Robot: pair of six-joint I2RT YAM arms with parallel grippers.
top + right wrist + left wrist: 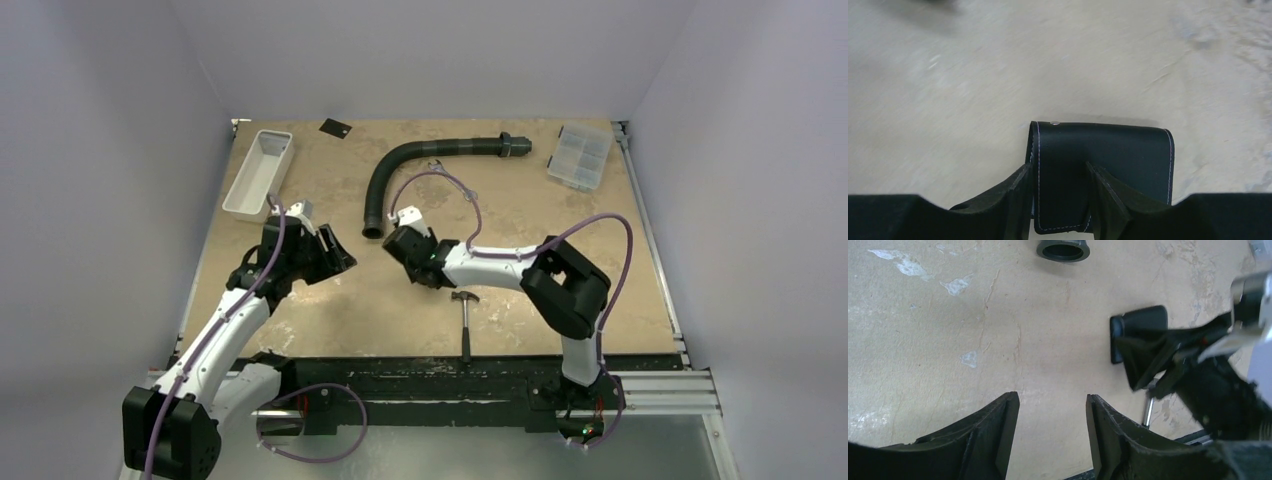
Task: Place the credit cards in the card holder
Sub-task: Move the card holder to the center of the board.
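One credit card (334, 128) flat at far table (520, 300) edge; right gripper (1058, 192) jaws grip card holder (1118, 155); left gripper (1052, 427) jaws wide, empty.

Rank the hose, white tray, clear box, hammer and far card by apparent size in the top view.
1. hose
2. white tray
3. clear box, only slightly smaller than the tray
4. hammer
5. card

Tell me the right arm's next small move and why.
Probably keep carrying the card holder in the right pincer. The right wrist view shows its fingers gripping the closed card holder, which moves with them. The left pincer hangs open and empty nearby.
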